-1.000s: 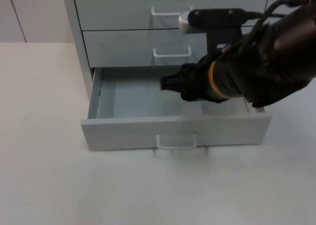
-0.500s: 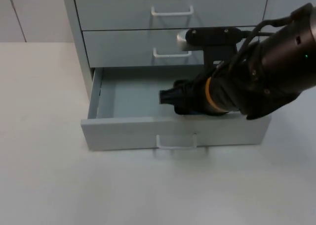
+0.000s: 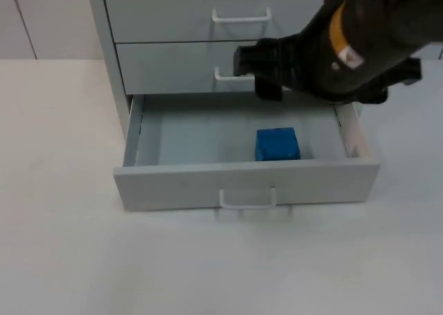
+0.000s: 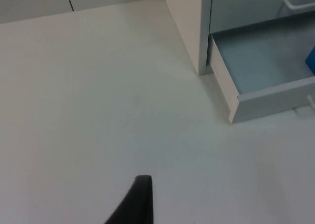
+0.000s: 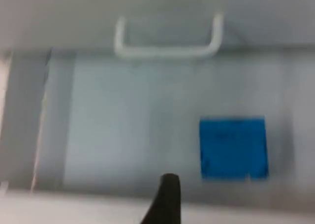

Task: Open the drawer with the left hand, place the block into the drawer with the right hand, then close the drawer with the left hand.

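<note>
A white worktop (image 3: 69, 253) runs back to a pale grey cabinet (image 3: 173, 24) whose bottom drawer (image 3: 242, 183) stands pulled out toward the camera. The right pincer (image 3: 243, 60) hangs above the back of the open drawer, in front of the closed middle drawer front (image 3: 173, 67) and close to its white handle (image 3: 225, 76); whether its fingers are apart or together I cannot tell, though nothing seems to be held between them. Below and in front of it, the blue block (image 3: 277, 145) lies on the drawer floor, right of the middle and near the front wall, apart from the pincer. In the right wrist view the block (image 5: 233, 147) sits flat inside the drawer with the handle (image 5: 167, 37) of the drawer above it beyond. The open drawer's own handle (image 3: 247, 199) sticks out from its front panel. The left pincer (image 4: 135, 202) waits over bare worktop well to the left of the cabinet, with the drawer's corner (image 4: 235, 106) and an edge of the block (image 4: 311, 59) in its wrist view; its state cannot be told either.
</note>
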`<control>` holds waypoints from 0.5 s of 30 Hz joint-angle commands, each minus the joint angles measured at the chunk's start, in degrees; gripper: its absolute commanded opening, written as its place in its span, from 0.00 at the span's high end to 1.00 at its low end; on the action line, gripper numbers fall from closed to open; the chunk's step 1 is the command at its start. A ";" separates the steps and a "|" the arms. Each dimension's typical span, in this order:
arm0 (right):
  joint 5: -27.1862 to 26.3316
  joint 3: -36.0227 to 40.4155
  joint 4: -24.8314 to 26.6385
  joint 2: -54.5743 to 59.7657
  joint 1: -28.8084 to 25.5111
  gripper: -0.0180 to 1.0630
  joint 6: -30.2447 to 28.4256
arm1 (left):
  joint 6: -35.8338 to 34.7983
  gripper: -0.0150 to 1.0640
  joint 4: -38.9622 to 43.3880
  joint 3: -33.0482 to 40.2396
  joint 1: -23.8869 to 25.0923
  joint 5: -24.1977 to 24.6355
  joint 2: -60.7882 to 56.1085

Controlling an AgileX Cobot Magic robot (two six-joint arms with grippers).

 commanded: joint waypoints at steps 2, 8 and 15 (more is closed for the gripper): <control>5.68 -0.09 15.03 -4.87 0.40 0.31 -20.03 | 0.24 0.01 0.14 0.16 -0.29 -0.17 -0.07; 9.88 -0.09 25.94 -10.18 0.40 0.31 -35.98 | 0.24 0.01 0.14 0.16 -0.29 -0.08 -0.07; 12.24 -0.09 27.92 -13.10 0.09 0.31 -41.83 | 0.24 0.01 0.14 0.16 -0.29 -0.26 -0.07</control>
